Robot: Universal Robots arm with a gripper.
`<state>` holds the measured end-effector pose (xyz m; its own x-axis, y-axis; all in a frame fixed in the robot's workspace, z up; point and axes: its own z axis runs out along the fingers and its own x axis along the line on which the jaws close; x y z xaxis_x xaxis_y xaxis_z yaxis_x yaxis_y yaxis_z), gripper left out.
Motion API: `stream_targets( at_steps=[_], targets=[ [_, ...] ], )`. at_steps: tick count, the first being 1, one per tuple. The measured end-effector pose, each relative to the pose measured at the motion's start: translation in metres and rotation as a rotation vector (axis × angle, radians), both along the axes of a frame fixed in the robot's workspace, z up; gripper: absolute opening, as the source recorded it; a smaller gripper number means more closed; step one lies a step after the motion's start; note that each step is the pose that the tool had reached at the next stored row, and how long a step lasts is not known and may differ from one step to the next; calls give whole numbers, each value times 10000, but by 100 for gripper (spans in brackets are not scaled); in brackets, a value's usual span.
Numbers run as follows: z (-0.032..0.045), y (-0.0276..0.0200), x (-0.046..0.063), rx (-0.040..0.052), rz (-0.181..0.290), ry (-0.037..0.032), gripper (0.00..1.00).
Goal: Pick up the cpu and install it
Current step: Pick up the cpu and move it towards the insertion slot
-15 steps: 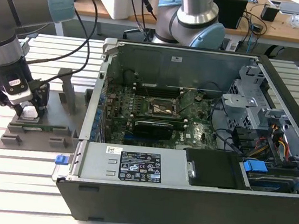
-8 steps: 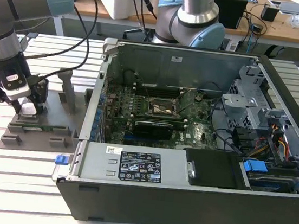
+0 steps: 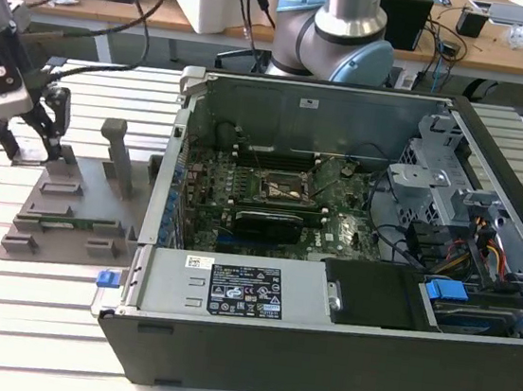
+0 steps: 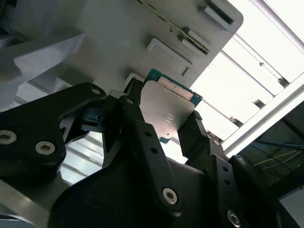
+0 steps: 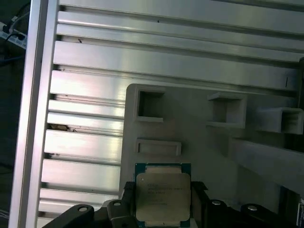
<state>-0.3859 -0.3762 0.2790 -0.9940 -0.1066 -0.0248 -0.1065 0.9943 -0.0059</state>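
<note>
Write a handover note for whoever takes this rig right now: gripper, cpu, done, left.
Gripper: shut on the cpu, with its fingers on two opposite edges in both wrist views.
Location: the cpu is over the grey parts tray at the exterior view's left, outside the open computer case. It is clear of the tray surface.
Done: cpu grasped.
Left: install. The cpu is not at the motherboard socket inside the case.
</note>
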Motion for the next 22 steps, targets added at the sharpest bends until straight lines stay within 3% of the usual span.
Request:
stream_targets(
  at_steps=[10, 14, 18, 20, 21, 22],
  targets=[
    [687, 7, 0, 0, 0, -1, 55],
    [847, 8, 0, -1, -1, 0, 55],
    [1101, 9, 0, 0, -1, -1, 55],
    [1183, 9, 0, 0, -1, 0, 55],
    [1317, 9, 0, -1, -1, 0, 55],
    [1341, 9, -1, 6, -1, 0, 55]
  ],
)
